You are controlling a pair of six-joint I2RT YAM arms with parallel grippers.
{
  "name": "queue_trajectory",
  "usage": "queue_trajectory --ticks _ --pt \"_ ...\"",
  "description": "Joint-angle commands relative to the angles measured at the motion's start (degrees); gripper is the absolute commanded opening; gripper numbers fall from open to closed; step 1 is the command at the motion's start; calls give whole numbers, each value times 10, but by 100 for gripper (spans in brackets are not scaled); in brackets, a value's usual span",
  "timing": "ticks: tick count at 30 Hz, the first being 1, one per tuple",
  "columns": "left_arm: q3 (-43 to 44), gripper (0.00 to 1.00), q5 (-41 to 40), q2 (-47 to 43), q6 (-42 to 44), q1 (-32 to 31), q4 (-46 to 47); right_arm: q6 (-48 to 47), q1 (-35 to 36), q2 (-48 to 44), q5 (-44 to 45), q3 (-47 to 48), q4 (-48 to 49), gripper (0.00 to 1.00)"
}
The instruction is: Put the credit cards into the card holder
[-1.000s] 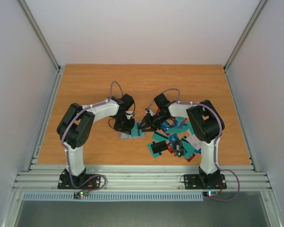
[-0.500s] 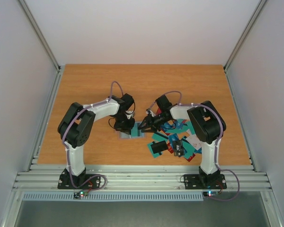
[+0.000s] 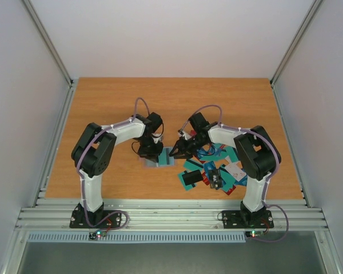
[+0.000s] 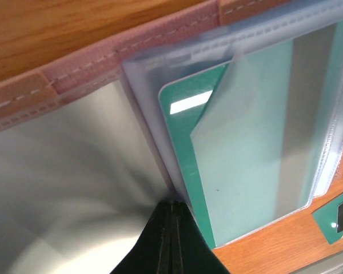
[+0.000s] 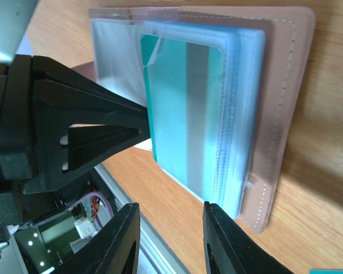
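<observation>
The card holder (image 3: 162, 160) lies open on the table between both grippers, its tan cover (image 5: 288, 85) underneath and its clear sleeves on top. A teal credit card (image 4: 246, 142) with a grey stripe sits partly inside the top sleeve, one long edge uncovered. My left gripper (image 4: 172, 208) is shut, its tips pressed down on the sleeve pages beside that card. The right gripper (image 5: 170, 220) hovers open just off the holder's near edge, nothing between its fingers. More credit cards (image 3: 214, 171), mostly teal with some red, blue and white, lie in a loose pile to the right.
The card pile spreads under the right arm's forearm toward the table's front edge. A metal rail (image 3: 160, 208) runs along that near edge. Grey walls (image 3: 23, 114) close in both sides.
The right arm's elbow has swung slightly to the right while its gripper stays by the holder. The left gripper has not moved.
</observation>
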Motion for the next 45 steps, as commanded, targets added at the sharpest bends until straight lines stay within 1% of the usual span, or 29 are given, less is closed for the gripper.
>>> queue_trajectory --ticks 1,4,8,12,15,17,18,32,40,45 --pt "-18 0 -47 86 10 -14 65 -18 3 16 18 11 -8 32" --pt "-10 0 -55 89 12 -14 53 -17 3 29 16 16 -4 32" --pt "-18 1 -62 38 7 -14 48 -15 3 32 16 21 -3 32" --pt "-18 9 -71 7 4 -14 38 -10 3 27 14 17 4 31" --pt "-8 13 -78 -1 4 -13 30 -8 3 28 12 18 6 31" --pt "-2 19 -84 -7 2 -14 25 -8 3 29 12 19 6 31" --pt "-1 20 -86 -9 1 -14 23 -7 3 28 12 20 6 31" --pt "18 17 -107 -27 -8 -14 -2 -2 3 26 14 20 3 31" --pt "8 16 -53 -19 -10 -14 37 4 3 28 10 21 7 30" --pt "9 15 -55 -19 -14 -14 37 8 3 26 10 19 8 30"
